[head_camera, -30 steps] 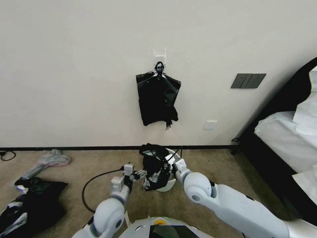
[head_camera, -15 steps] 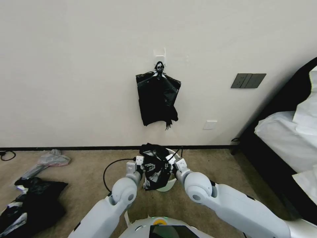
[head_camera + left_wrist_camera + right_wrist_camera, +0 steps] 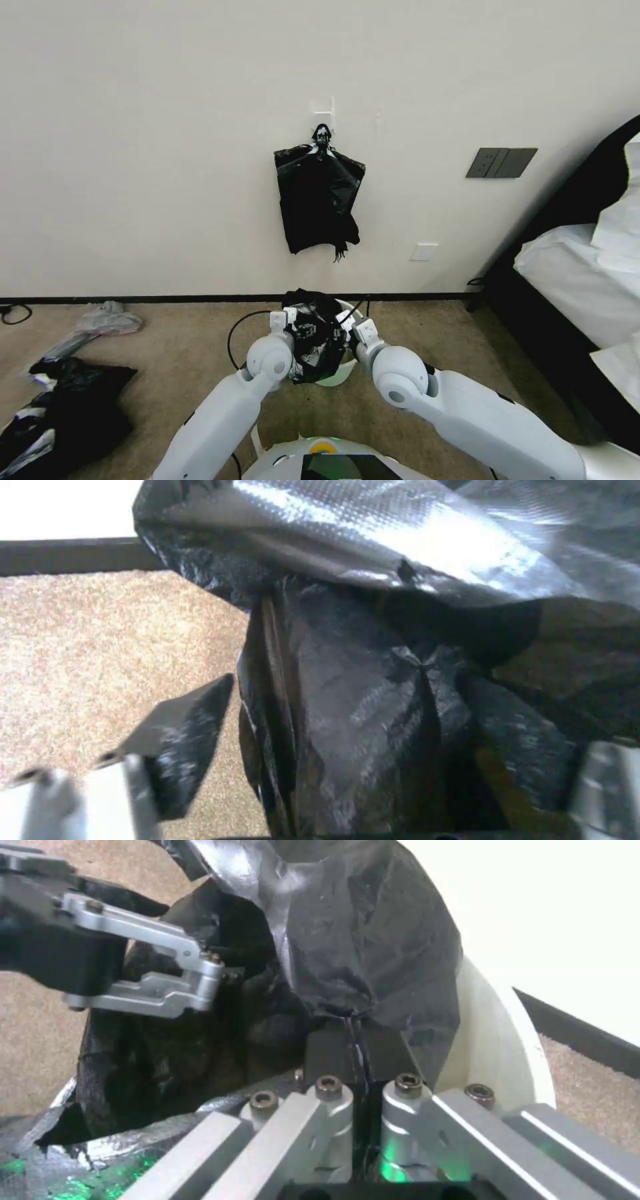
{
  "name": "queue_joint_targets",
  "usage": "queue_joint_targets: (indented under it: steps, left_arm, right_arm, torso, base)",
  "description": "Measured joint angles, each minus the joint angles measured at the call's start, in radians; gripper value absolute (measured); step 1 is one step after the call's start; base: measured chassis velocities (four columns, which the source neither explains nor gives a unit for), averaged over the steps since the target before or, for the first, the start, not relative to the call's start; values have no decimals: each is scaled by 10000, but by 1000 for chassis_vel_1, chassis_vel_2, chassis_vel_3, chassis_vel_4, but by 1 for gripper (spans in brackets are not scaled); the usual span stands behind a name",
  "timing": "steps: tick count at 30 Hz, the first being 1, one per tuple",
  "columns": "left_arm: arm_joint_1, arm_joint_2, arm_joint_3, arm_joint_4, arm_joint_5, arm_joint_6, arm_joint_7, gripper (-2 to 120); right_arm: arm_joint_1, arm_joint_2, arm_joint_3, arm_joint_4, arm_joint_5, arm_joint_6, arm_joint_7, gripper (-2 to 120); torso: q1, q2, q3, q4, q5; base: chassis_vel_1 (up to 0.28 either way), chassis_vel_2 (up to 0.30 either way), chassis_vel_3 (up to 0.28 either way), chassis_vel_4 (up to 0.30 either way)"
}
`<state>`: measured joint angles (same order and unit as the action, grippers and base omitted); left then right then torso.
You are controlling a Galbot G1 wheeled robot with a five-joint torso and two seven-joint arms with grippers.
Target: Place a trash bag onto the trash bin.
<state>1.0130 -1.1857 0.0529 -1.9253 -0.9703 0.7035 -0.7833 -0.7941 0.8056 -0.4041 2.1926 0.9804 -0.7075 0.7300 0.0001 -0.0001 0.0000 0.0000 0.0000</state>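
No readable brand, label or writing anywhere. The trash bag (image 3: pixel 312 340), glossy wrinkled black film, is draped over the near and left side of the trash bin (image 3: pixel 339 373), which sits on the carpet (image 3: pixel 167 340) close to the wall (image 3: pixel 167 133); cream rim and inner wall of the bin are bare on its right side in the right wrist view (image 3: pixel 497 1040). Right gripper (image 3: pixel 353 1040) is at the bin's right rim, fingers pinched together on a gathered fold of the trash bag, film bunched right above the fingertips. Left gripper (image 3: pixel 291 331) is pressed against the bag's left side; left wrist view has its fingers (image 3: pixel 180 740) spread wide with the hanging bag film (image 3: pixel 373 715) between them, not clamped. Around: a bundle of black bags (image 3: pixel 319 197) hangs from a white wall hook (image 3: pixel 323 108) straight above the bin, dark switch plate (image 3: pixel 501 163) and white outlet (image 3: pixel 424 252) on the wall to the right, bed with white bedding (image 3: pixel 587 267) at far right, a black heap (image 3: pixel 63 407) and a grey crumpled bag (image 3: pixel 100 323) on the carpet far left, well apart from the bin. A black cable (image 3: pixel 241 327) loops off the left arm. The bag blocks most of the bin from the head view.
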Motion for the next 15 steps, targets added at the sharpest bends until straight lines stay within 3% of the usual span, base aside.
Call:
queue_joint_targets:
  steps: [4, 7, 15]
  left_arm:
    - [-99, -57, 15, 147, -208, 83, -110, 74]
    - [-150, -106, 50, 339, -366, 164, -177, 57]
    - [-331, -436, 73, 736, -769, 296, -605, 29]
  right_arm:
    - [-22, -20, 27, 24, 1, 0, 0, 0]
    - [-40, -78, 54, 69, 4, 2, 0, 0]
    - [-99, -195, 134, 145, 17, 3, -9, 0]
  torso:
    - [-1, 0, 0, -1, 0]
    - [-1, 1, 0, 1, 0]
    - [-1, 0, 0, -1, 0]
  base:
    - [0, 0, 0, 0]
    - [0, 0, 0, 0]
    - [0, 0, 0, 0]
